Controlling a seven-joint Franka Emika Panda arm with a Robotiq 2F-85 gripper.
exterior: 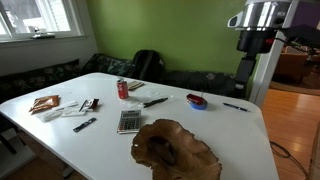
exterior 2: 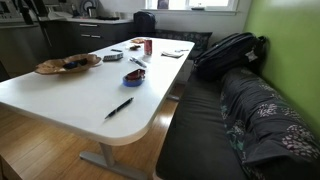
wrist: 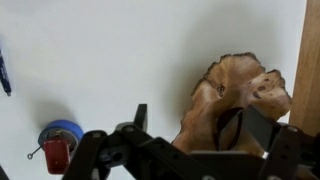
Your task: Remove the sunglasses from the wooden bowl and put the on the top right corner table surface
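The wooden bowl [exterior: 178, 148] sits at the near edge of the white table [exterior: 230, 130]. It also shows in the second exterior view [exterior 2: 66, 66] and the wrist view [wrist: 235, 85]. The dark sunglasses [exterior: 160, 152] lie inside it; they appear as a dark loop in the wrist view [wrist: 228, 125] and as a dark shape in an exterior view [exterior 2: 76, 63]. My gripper [wrist: 200, 128] is open and empty, well above the table, with the bowl seen between its fingers. Its body hangs at the upper right in an exterior view [exterior: 256, 30].
On the table are a red can [exterior: 123, 88], a calculator [exterior: 129, 121], a black-handled tool [exterior: 155, 101], a roll of blue tape with a red object on it, a black pen [exterior: 234, 106] [exterior 2: 120, 106] and papers [exterior: 45, 103]. A backpack [exterior 2: 228, 52] lies on the couch beside the table.
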